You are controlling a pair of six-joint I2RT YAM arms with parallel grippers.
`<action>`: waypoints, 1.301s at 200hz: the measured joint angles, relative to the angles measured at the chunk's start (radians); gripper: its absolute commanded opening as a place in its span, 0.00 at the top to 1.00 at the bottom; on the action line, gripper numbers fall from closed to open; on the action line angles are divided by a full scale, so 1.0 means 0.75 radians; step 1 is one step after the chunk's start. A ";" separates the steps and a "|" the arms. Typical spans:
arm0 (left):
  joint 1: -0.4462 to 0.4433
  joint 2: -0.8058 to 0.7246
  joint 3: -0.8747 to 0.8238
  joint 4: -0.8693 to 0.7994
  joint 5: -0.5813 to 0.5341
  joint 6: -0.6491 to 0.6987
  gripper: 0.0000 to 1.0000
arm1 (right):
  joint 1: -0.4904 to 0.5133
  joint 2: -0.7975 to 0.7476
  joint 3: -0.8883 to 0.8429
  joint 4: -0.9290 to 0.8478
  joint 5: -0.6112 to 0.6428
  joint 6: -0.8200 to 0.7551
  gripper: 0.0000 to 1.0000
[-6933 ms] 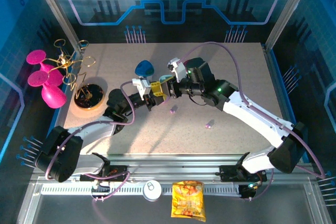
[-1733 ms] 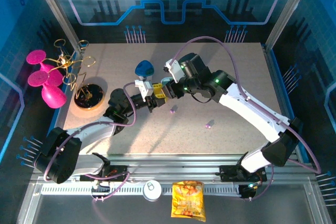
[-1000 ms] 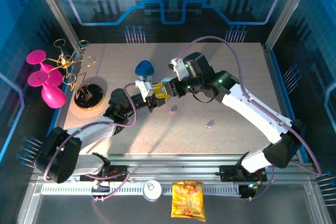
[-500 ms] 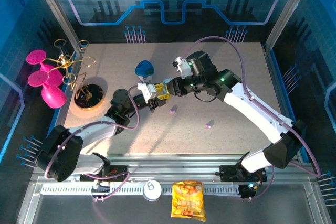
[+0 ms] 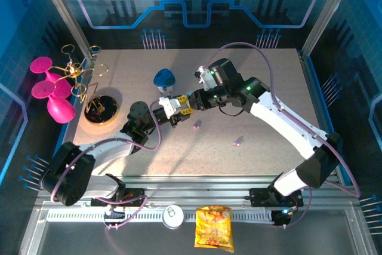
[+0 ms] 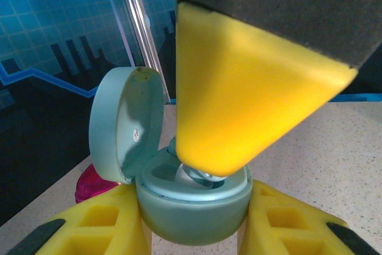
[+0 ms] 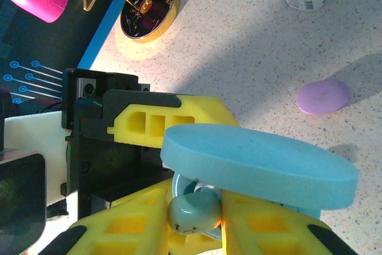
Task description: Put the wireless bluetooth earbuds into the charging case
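Earbud (image 7: pixel 192 212), light blue, pinched tight in the right gripper (image 7: pixel 194 225), now meets the well of the open case (image 6: pixel 191 207), which the left gripper (image 6: pixel 192 231) clamps; seating looks imminent.

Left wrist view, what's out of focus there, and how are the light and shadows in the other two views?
Left wrist view: the big yellow finger nearest the lens is soft, the charging case below it sharper. Right wrist view: the pinched earbud looks sharp, soft shadows cross the table, the gold dish glints. Top external view: a bright patch lights the table's middle.
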 measured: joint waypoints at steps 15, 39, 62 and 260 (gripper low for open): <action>0.000 0.005 0.000 -0.006 -0.005 0.003 0.78 | 0.000 0.018 0.013 -0.009 -0.004 0.009 0.79; -0.001 0.014 -0.001 -0.011 -0.014 0.004 0.78 | 0.001 0.036 0.023 -0.019 -0.004 0.019 0.78; -0.004 0.018 -0.001 -0.010 -0.013 0.004 0.78 | 0.001 0.038 0.023 -0.028 -0.001 0.030 0.71; -0.007 0.031 -0.001 0.001 -0.013 -0.006 0.78 | 0.045 -0.067 -0.007 -0.042 0.106 -0.046 0.88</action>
